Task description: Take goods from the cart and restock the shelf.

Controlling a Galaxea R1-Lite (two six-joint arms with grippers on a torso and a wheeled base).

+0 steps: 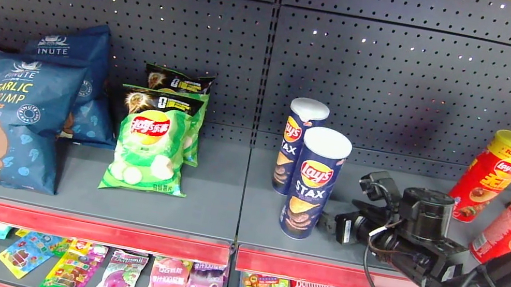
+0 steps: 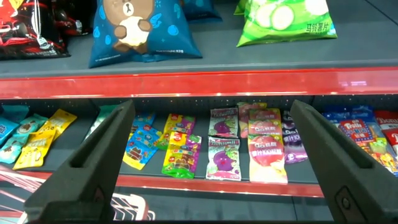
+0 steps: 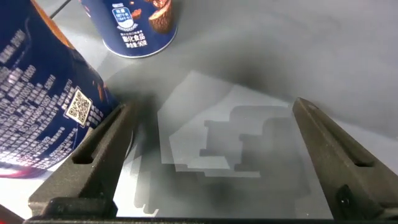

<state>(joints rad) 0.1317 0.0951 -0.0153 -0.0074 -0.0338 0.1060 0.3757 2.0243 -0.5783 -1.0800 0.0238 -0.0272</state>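
Observation:
Two dark blue chip canisters stand on the grey shelf (image 1: pixel 220 195), one in front (image 1: pixel 314 183) and one behind (image 1: pixel 298 143). My right gripper (image 1: pixel 333 225) sits low over the shelf, just right of the front canister. In the right wrist view this gripper (image 3: pixel 212 106) is open with only bare shelf (image 3: pixel 348 56) between its fingers. The front canister (image 3: pixel 43 93) stands right beside one finger (image 3: pixel 102 146), and the rear canister (image 3: pixel 134 25) is farther off. My left gripper (image 2: pixel 212 106) is open and holds nothing, facing the red shelf edge (image 2: pixel 205 81).
Blue snack bags (image 1: pixel 21 118) and green chip bags (image 1: pixel 152 146) stand at the left of the shelf. Red canisters with yellow lids (image 1: pixel 492 174) are at the right. Candy packets (image 1: pixel 167 286) lie on the lower shelf. Bare shelf lies between the green bags and the blue canisters.

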